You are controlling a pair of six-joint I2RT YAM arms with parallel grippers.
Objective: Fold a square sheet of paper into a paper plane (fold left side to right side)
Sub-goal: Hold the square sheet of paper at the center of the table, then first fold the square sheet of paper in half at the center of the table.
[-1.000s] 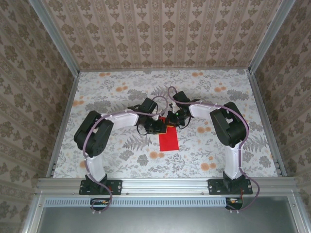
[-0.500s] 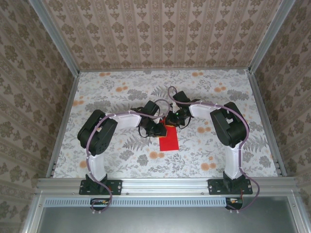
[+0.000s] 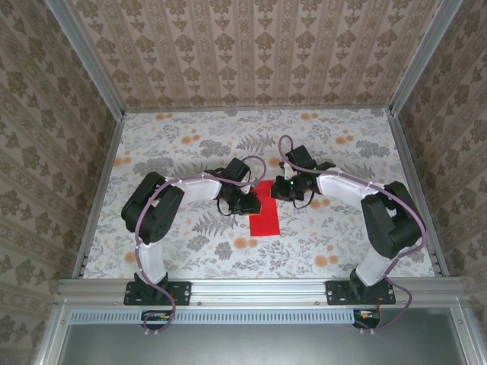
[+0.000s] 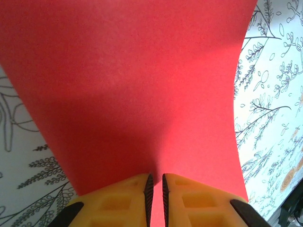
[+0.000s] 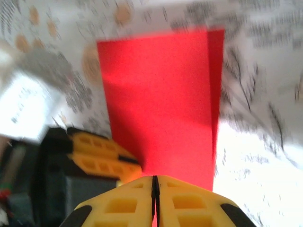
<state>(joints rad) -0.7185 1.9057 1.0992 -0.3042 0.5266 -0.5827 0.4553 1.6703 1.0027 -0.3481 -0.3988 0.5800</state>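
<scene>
The square sheet of paper is bright red and lies folded into a narrow upright rectangle at the table's middle. In the right wrist view the sheet shows a thin strip of lower layer along its right edge. My left gripper rests its tips on the sheet's left side. In the left wrist view my left gripper has its jaws nearly together over the red sheet. My right gripper sits at the sheet's far right corner. In its own view my right gripper is shut, with the left gripper's yellow fingers beside it.
The flower-patterned tabletop stretches all round the paper. An aluminium rail runs along the near edge, with both arm bases bolted to it. Patterned walls close in the left, right and far sides.
My right arm has swung out to the right, and its gripper has slid off the paper's far end, which now shows. The left arm shifted slightly right early on, then stayed.
</scene>
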